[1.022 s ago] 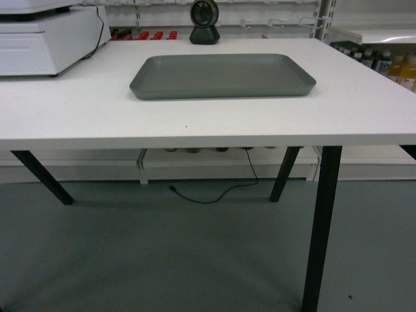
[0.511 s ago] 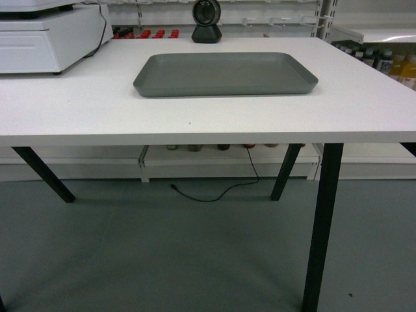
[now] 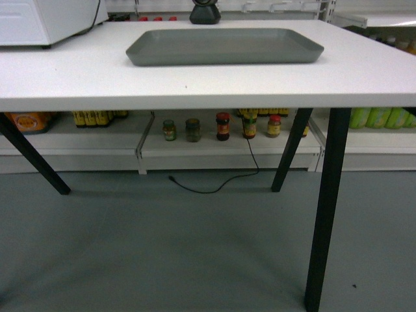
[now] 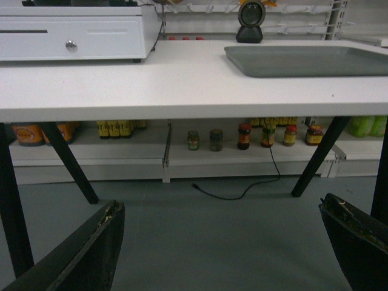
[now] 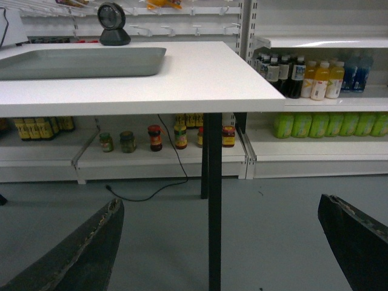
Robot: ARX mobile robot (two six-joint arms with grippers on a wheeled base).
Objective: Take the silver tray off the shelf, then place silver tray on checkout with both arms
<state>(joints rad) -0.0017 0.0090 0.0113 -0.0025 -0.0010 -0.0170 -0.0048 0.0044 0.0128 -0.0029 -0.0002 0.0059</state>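
Observation:
The silver tray (image 3: 224, 45) lies flat on the white checkout (image 3: 97, 81) toward its far side; it also shows as the tray (image 4: 309, 59) in the left wrist view and the tray (image 5: 79, 62) in the right wrist view. Nothing touches it. Both grippers point level ahead, over the grey floor. My left gripper (image 4: 221, 242) is open with nothing between its fingers (image 4: 91, 251). My right gripper (image 5: 221, 242) is open too, a black table leg (image 5: 213, 200) standing beyond its gap. Neither gripper appears in the head view. The shelf the tray came from is out of view.
A white cash drawer (image 4: 73, 36) sits at the checkout's far left. A black scanner (image 4: 250, 21) stands behind the tray. Under the table, low store shelves carry jars (image 3: 223, 127) and bottles (image 5: 315, 79). A black cable (image 3: 214, 188) trails on the floor.
The head view has dropped lower, so the tray and tabletop sit higher in frame and the jars on the low shelves now show. The tray stays put on the checkout.

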